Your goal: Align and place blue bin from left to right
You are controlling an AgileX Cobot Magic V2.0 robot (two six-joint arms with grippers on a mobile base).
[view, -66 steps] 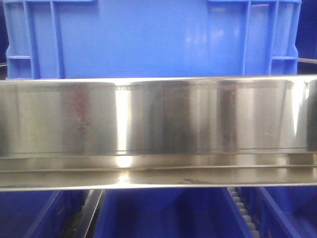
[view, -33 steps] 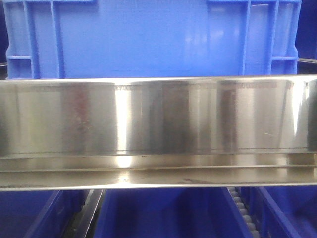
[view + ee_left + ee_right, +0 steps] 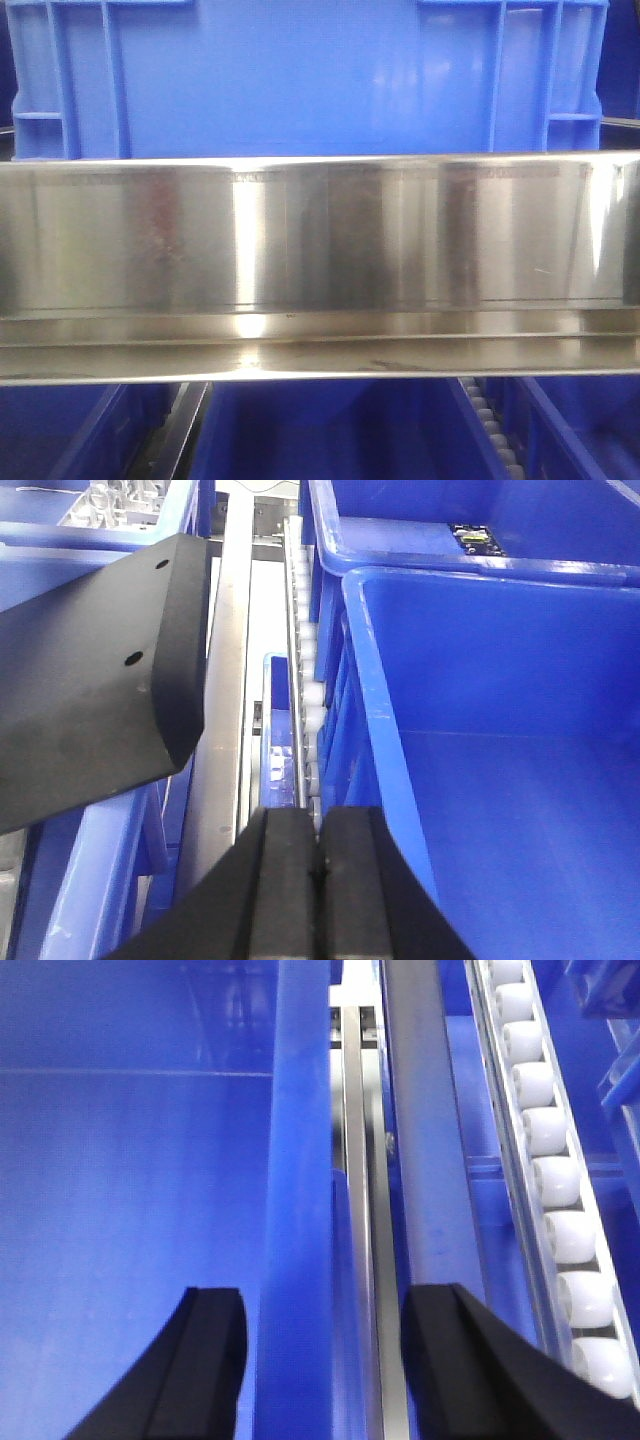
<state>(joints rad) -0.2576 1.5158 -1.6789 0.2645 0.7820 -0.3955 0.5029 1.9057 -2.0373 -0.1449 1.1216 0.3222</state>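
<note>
Front view: the large bright-blue rectangular plastic bin (image 3: 300,80), with a smooth side and ribbed corners, fills the upper frame. It stands upright behind a broad polished steel band (image 3: 320,240).

Left wrist view: the left gripper (image 3: 318,880), bottom centre, has its black fingers pressed together with nothing between them. Ahead of it a track of white rollers (image 3: 312,695) runs up the frame beside another blue open-top crate (image 3: 520,780) on the right.

Right wrist view: the right gripper (image 3: 335,1360) is spread wide and straddles an upright blue plastic wall (image 3: 298,1210), with a visible gap at either finger. Whether that wall belongs to the first bin cannot be told.
</note>
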